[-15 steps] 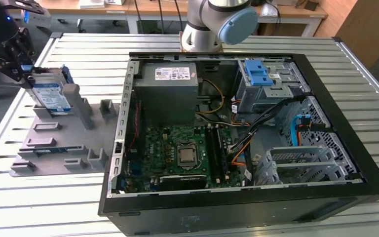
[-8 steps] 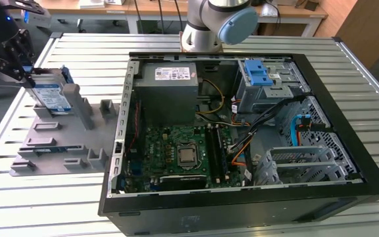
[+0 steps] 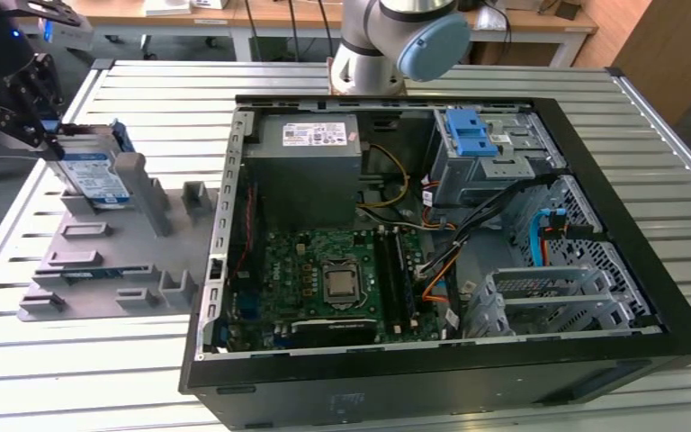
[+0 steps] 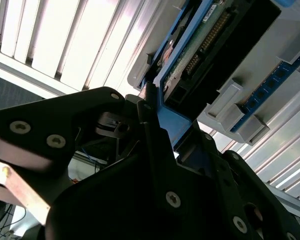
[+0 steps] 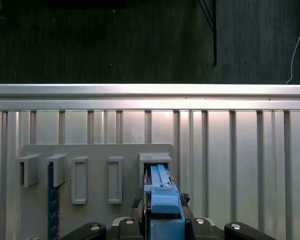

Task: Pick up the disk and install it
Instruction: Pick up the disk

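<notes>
Slatted metal tabletop (image 3: 105, 378) is spread under everything, and on it, toward the exterior view's left, a grey holding fixture (image 3: 105, 270) is laid out with its rows of raised slots. The disk (image 3: 91, 175) is stood on edge in one of those slots, label face shown, so that its top edge is left free to be taken from above. And taken it is: the gripper (image 3: 48, 142) is brought down on the end of the disk farthest from the case, and in the second wrist view the blue carrier bracket (image 4: 171, 120) is seen pinched between the dark fingers (image 4: 146, 107), closed tight on it. In the first wrist view the carrier's lower part is seen seated in its slot (image 5: 155, 161), so the disk is judged gripped but not yet lifted clear. To the exterior view's right the open computer case (image 3: 633, 360) is laid on its side, its drive cage (image 3: 489, 148) turned upward, apparently so that a drive can be lowered in from above.
</notes>
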